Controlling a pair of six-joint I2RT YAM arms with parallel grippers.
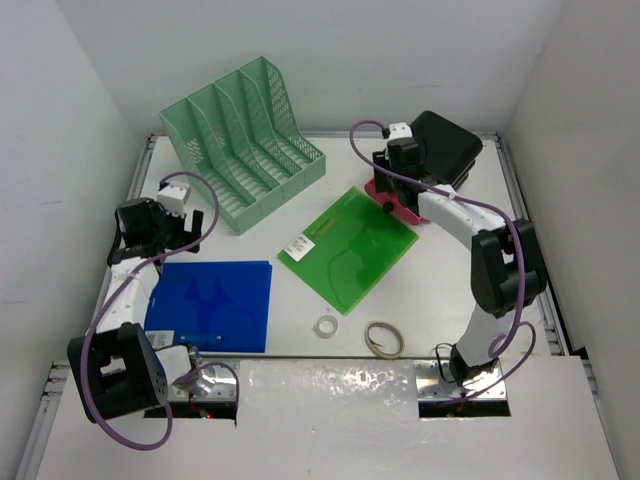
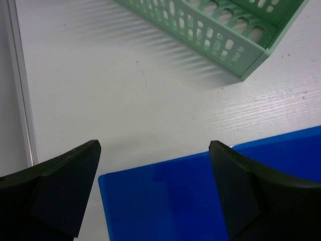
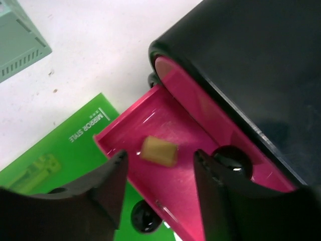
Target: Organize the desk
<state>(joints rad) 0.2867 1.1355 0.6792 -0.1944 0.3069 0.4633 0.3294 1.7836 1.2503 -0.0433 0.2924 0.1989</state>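
On the left of the white-walled counter (image 1: pixel 300 320), the left gripper (image 2: pixel 154 150) gapes wide over a corner of the blue folder (image 2: pixel 200 191) and could shove it askew; rightward, the right gripper (image 3: pixel 160 158), parted and empty above the pink drawer (image 3: pixel 165 123), might knock the tan block (image 3: pixel 159 150) out

A mint-green mesh file rack (image 1: pixel 245 140) stands upper left, a blue plastic sheet (image 1: pixel 212 305) lies lower left, a green plastic sheet (image 1: pixel 348 245) at centre, and a small tan block (image 3: pixel 159 150) sits in the open pink drawer (image 3: pixel 165 186) of a black box (image 1: pixel 445 145) upper right.

Bright, even light casts soft shadows across the desk (image 1: pixel 300 300).
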